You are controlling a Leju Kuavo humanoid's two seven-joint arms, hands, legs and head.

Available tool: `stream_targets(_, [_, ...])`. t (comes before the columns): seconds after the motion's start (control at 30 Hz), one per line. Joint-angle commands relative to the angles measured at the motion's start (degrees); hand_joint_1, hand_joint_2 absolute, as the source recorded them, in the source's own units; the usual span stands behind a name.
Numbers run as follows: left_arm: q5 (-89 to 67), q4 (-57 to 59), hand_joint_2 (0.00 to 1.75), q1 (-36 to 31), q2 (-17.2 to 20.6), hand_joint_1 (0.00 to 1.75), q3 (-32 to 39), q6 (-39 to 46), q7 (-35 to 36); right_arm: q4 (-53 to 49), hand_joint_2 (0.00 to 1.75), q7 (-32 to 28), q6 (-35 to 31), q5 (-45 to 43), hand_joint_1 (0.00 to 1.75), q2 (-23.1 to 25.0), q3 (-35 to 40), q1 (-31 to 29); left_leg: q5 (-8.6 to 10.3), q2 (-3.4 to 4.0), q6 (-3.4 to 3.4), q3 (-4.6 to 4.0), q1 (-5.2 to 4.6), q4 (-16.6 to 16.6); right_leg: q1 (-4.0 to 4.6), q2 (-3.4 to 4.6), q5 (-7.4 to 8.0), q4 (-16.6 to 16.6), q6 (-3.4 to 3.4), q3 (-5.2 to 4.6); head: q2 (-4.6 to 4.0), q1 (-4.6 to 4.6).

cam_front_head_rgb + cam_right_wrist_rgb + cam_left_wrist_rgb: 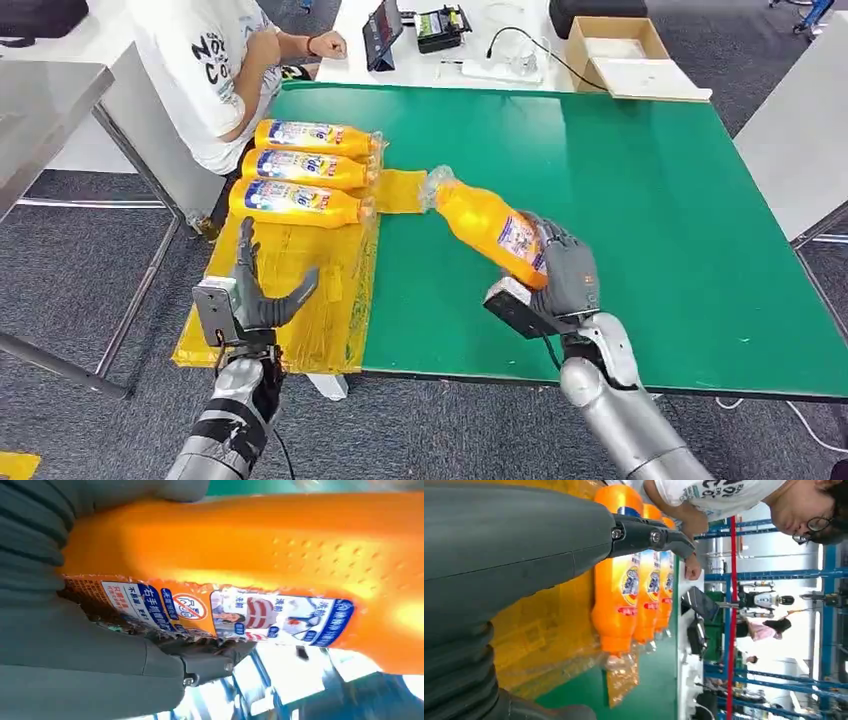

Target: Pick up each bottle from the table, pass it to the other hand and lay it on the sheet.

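Observation:
My right hand (563, 272) grips an orange bottle (488, 229) by its lower body, above the green table (600, 200), with the plastic-wrapped neck pointing toward the sheet. Close up, the bottle's label (240, 611) sits against my right hand (75, 645). Three more orange bottles (305, 168) lie side by side on the far end of the yellow sheet (290, 290). My left hand (262, 290) stands open above the near part of the sheet, fingers spread, holding nothing. From its wrist I see my left hand (524, 545) and those bottles (621, 590) beyond it.
A person in a white shirt (200, 60) sits at the table's far left corner, close to the laid bottles. A cardboard box (620, 50), a tablet (382, 32) and cables lie on a white table behind. The green table's near edge runs just ahead of my arms.

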Motion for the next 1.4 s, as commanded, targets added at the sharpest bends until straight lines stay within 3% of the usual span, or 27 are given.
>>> stream_targets(0.03, [5.53, -4.15, 1.75, -0.94, 0.59, 0.00, -6.05, -5.36, 3.23, -14.75, 1.75, -7.42, -7.20, -3.40, 1.75, 8.90, -14.84, 7.87, -0.07, 0.09, 0.11, 0.13, -0.04, 0.00, 0.00, -0.04, -0.06, -0.01, -0.09, 0.13, 0.00, -0.04])
stream_targets(0.2, [5.53, -4.11, 1.75, -0.84, 0.70, 0.00, -6.03, -5.36, 3.23, -14.71, 1.75, -7.47, -7.21, -3.41, 1.75, 8.90, -14.84, 7.87, -0.03, 0.10, 0.08, 0.10, -0.14, -0.04, -0.11, -0.01, -0.01, -0.05, -0.07, 0.10, 0.00, -0.04])
stream_targets(0.23, [5.95, -4.25, 1.75, -0.81, 0.74, 0.00, -6.11, -5.67, 3.34, -14.43, 1.75, -7.83, -7.45, -3.63, 1.75, 9.01, -14.98, 7.79, -0.10, 0.22, 0.16, 0.43, -0.14, -0.13, -0.05, -0.01, -0.06, -0.14, -0.19, 0.42, 0.00, -0.04])
stream_targets(0.27, [8.38, -4.77, 1.75, -0.71, 1.18, 0.00, -6.93, -8.71, 4.19, -14.55, 1.75, -9.01, -8.60, -3.97, 1.75, 9.60, -15.75, 8.14, -0.04, 0.12, 0.08, 0.13, -0.18, -0.04, -0.14, -0.02, -0.02, -0.04, -0.07, 0.12, 0.00, -0.04])
stream_targets(0.4, [16.69, -5.71, 1.75, -1.08, 3.04, 0.00, -9.99, -18.73, 9.25, -13.13, 1.75, -13.67, -8.54, -8.64, 1.75, 10.68, -16.95, 9.36, -0.07, 0.13, 0.11, 0.31, -0.14, -0.08, -0.08, -0.05, -0.06, -0.10, -0.13, 0.28, 0.00, -0.02])
stream_targets(0.5, [22.67, -0.08, 1.75, -3.81, 6.21, 0.00, -13.64, -29.52, 11.88, -5.92, 1.75, -19.34, -3.36, -12.59, 1.75, 12.56, -14.94, 9.23, -0.07, 0.21, 0.11, 0.35, -0.15, -0.11, -0.09, 0.05, -0.02, -0.13, -0.10, 0.30, 0.00, -0.04])
stream_targets(0.7, [24.19, 6.36, 1.75, -6.57, 7.56, 0.00, -18.79, -37.25, 10.53, 9.79, 1.75, -24.58, -0.11, -16.23, 1.75, 17.99, -8.33, 7.29, -0.03, 0.34, 0.06, 0.48, -0.11, -0.23, -0.06, 0.17, 0.06, -0.22, -0.14, 0.39, 0.00, -0.04])
stream_targets(1.4, [24.64, 6.26, 1.75, -6.65, 7.77, 0.00, -19.47, -37.11, 10.25, 10.49, 1.75, -24.58, -0.07, -17.38, 1.75, 17.32, -7.06, 6.65, -0.02, 0.22, 0.07, 0.18, -0.13, -0.07, -0.10, 0.08, 0.01, -0.06, -0.07, 0.14, 0.00, -0.02])
